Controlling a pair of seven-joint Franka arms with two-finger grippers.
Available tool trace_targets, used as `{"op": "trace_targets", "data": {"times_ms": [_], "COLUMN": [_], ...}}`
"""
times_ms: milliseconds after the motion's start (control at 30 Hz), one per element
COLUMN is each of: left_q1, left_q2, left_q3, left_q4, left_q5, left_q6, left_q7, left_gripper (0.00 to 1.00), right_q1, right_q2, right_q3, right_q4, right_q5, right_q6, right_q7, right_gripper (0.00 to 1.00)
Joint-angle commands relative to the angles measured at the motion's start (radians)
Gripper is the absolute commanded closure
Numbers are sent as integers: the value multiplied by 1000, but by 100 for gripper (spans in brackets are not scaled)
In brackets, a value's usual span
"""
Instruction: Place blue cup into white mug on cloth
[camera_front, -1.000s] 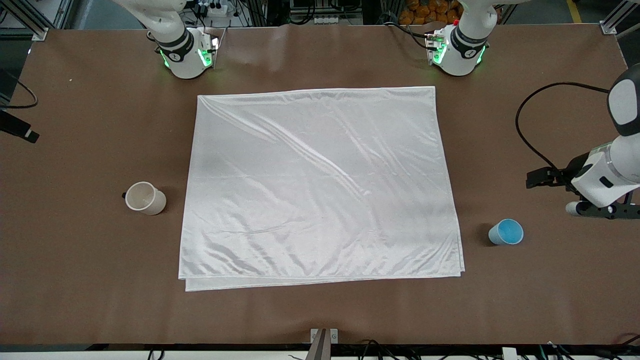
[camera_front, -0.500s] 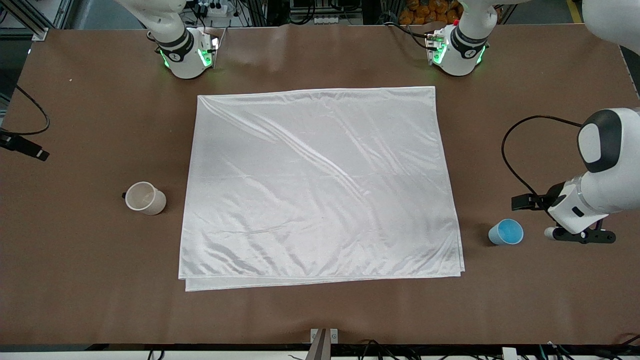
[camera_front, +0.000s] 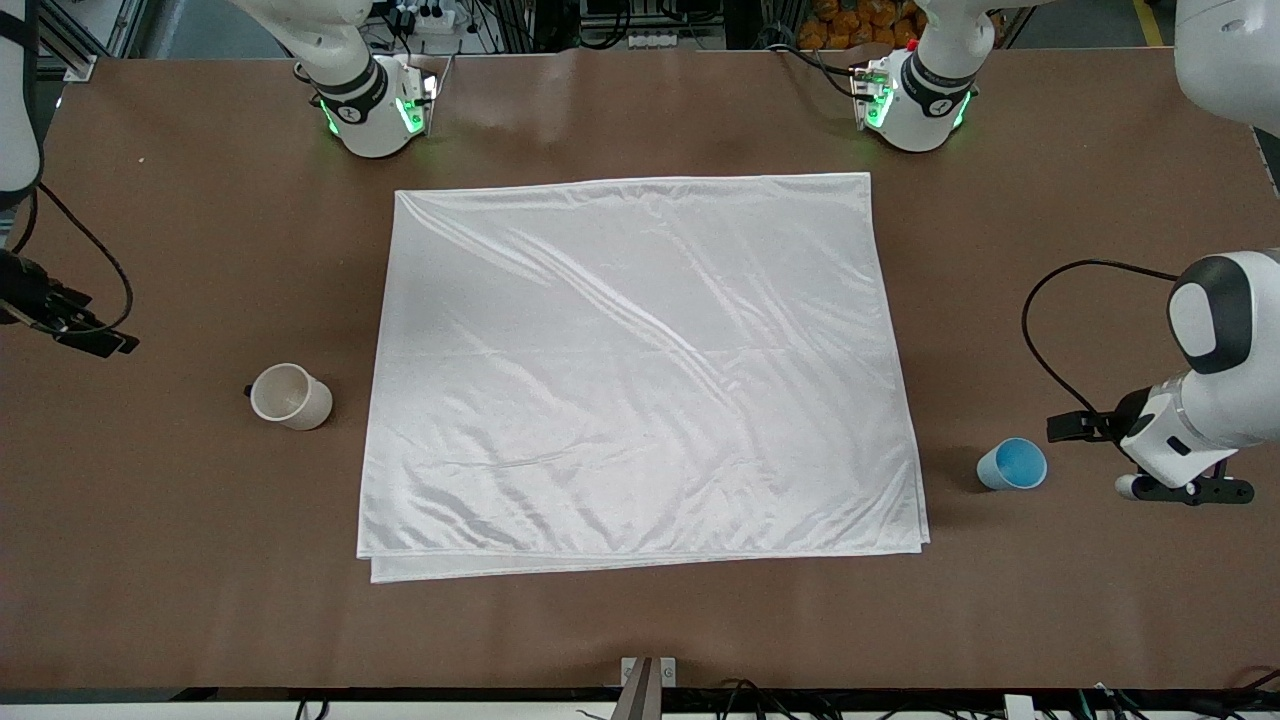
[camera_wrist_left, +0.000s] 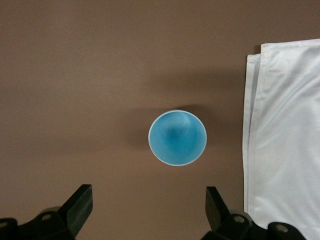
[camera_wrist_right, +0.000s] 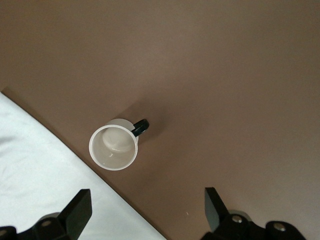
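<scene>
Our left claw (camera_wrist_left: 145, 212) hangs wide open and empty over the counter (camera_front: 1100, 620) just beside the blue cup (camera_front: 1012, 464), which stands upright off the cloth (camera_front: 640, 370) toward the left arm's end. Our right claw (camera_wrist_right: 145, 212), equally wide and empty, hovers near the white mug (camera_front: 289, 396), upright on bare counter toward the right arm's end, handle turned away from the cloth. Neither vessel is on the cloth yet. We judge the risks ahead as these: a finger clipping the light cup's rim could topple it, and setting the mug on the slick, wrinkled fabric could leave it tilted, so the cup jams against its rim.
</scene>
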Motion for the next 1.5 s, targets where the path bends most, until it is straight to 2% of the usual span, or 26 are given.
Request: {"op": "trace_targets", "data": {"times_ms": [0,167,800,1067,1400,1433,1467], "left_q1": [16,16,10,8,8,8,8], "left_q2": [59,85,160,176,193,194,194], "left_q3": [-5,-5,-5,-5,-5,-5,-5], "left_q4": [17,19,17,17,16,16,14], "left_q5": [23,23,24,26,27,27,27], "left_q6": [74,106,209,224,224,224,224], "left_q7": [19,19,18,18,19,19,19], "left_gripper": [0,0,0,0,0,2,9], "right_q1": [-4,-5,2,2,12,12,9], "right_q2": [17,36,39,100,151,151,152], "right_q3": [11,9,12,12,12,12,12], "right_q4": [-17,-51,-339,-341,-341,-341,-340], "right_q5": [2,2,7,35,35,35,35], "right_q6": [25,77,488,522,571,571,571], "right_q7": [155,317,486,529,604,607,607], "right_gripper": [0,0,3,9,9,9,9]}}
